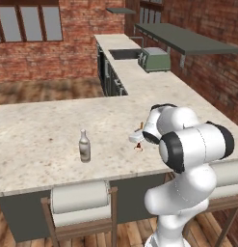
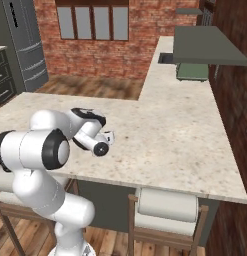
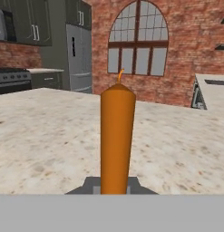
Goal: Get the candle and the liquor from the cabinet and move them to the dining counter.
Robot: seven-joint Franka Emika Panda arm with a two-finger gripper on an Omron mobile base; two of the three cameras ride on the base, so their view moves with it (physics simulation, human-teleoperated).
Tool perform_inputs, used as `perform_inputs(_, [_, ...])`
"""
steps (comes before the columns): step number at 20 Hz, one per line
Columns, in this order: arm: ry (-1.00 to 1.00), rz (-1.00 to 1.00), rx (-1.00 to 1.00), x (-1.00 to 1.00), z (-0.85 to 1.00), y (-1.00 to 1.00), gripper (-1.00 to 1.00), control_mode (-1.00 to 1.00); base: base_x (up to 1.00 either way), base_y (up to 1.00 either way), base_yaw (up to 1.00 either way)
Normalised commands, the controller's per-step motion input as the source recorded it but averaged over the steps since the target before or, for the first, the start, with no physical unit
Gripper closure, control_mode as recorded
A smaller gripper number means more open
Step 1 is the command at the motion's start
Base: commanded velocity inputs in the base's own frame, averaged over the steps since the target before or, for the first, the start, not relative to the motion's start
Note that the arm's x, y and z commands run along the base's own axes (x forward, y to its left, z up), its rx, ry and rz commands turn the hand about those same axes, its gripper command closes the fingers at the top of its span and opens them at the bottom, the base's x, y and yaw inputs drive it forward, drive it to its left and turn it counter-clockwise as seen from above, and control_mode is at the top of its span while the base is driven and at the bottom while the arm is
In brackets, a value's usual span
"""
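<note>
The claw (image 1: 139,144) pinches the upright candle (image 3: 117,136) low over the tabletop (image 1: 43,140), near its front edge.

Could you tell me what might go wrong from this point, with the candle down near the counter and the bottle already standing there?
1. The candle is tall and slim and stands upright close in front of the hand over the dining counter; if the shut gripper opens or pulls away unevenly, it may topple.
2. The hand works near the counter's front edge, so a tipped candle could roll off.
3. The liquor stands to one side; a wide retreat swing might knock it.
</note>
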Motion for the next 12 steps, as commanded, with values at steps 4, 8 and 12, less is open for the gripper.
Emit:
perform_inputs(4, [0.03, 0.00, 0.00, 0.10, 0.03, 0.00, 1.00, -1.00, 0.00, 0.00, 0.00])
perform_inputs(8, [0.06, 0.00, 0.00, 0.10, 0.05, 0.00, 1.00, -1.00, 0.00, 0.00, 0.00])
perform_inputs(12, [0.04, 0.00, 0.00, 0.15, 0.14, 0.00, 1.00, -1.00, 0.00, 0.00, 0.00])
